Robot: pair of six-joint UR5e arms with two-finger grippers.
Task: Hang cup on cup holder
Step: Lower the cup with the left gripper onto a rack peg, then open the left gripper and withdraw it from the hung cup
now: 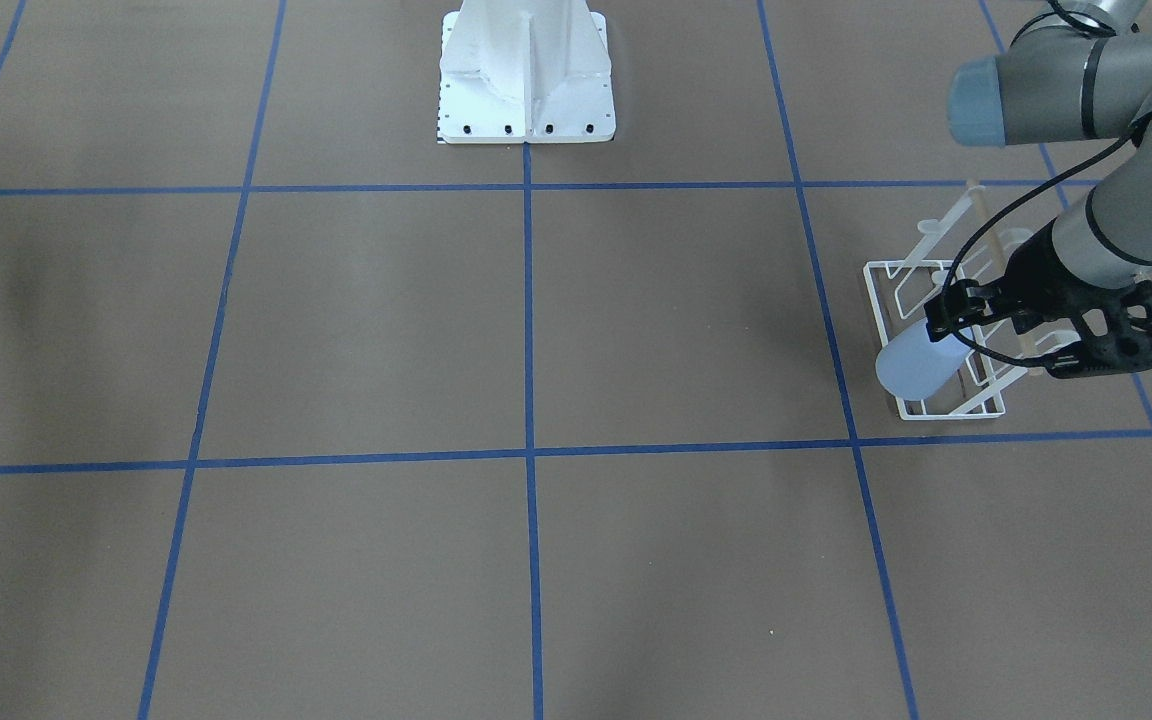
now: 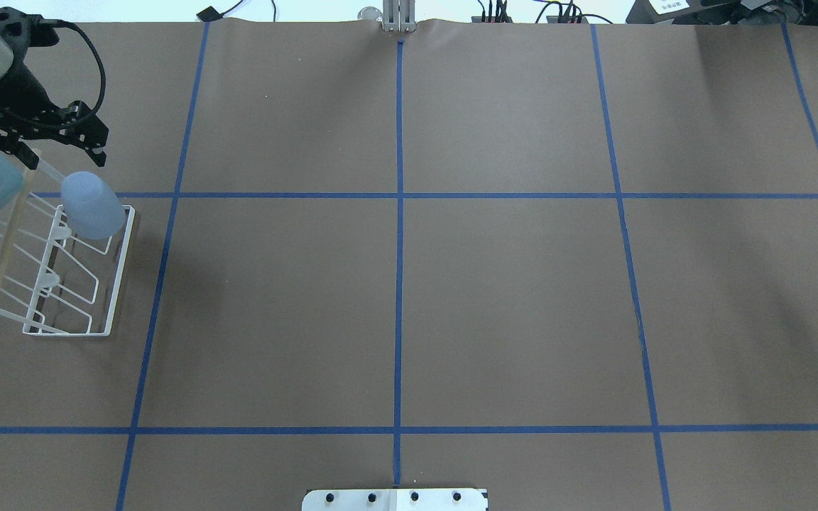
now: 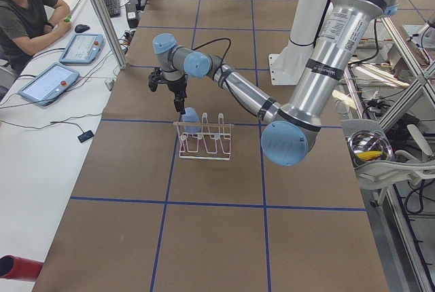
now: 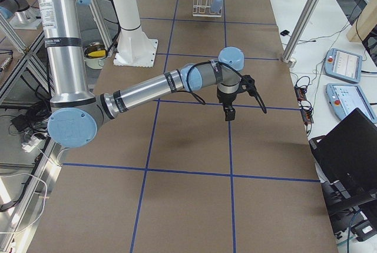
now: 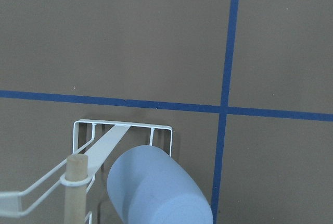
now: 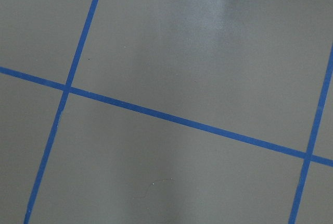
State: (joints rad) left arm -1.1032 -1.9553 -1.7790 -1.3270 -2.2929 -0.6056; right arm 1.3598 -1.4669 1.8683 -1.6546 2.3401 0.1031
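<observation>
Look on the robot's left side of the table (image 2: 395, 319) for the rack (image 2: 118, 284). Standing flat there, white and made of wire, with a wooden rod (image 2: 4, 248) along the top and prongs (image 2: 47, 280) slanting up.

Hung on the end prong, the one farthest from the robot: the cup (image 2: 93, 207). Light blue, tilted, closed end up, open end down over the wire. Lifted off the table, above one corner of the rack's frame.

Just above the cup and a bit behind it: the left gripper (image 2: 61, 150). Fingers (image 2: 99, 149) spread wide, with nothing held between them. Very near the cup, but hard to say whether touching it. From the left wrist camera, a look down on the cup's closed end, the tip of the rod and one end of the frame.

Far off on the other side: the right gripper (image 4: 228, 112). Hanging over the bare table near a crossing of blue tape lines (image 2: 398, 284), well apart from the rack and the cup. Only a small black bit of it at the edge of the overhead view, but the right camera shows it wide open and holding nothing.
</observation>
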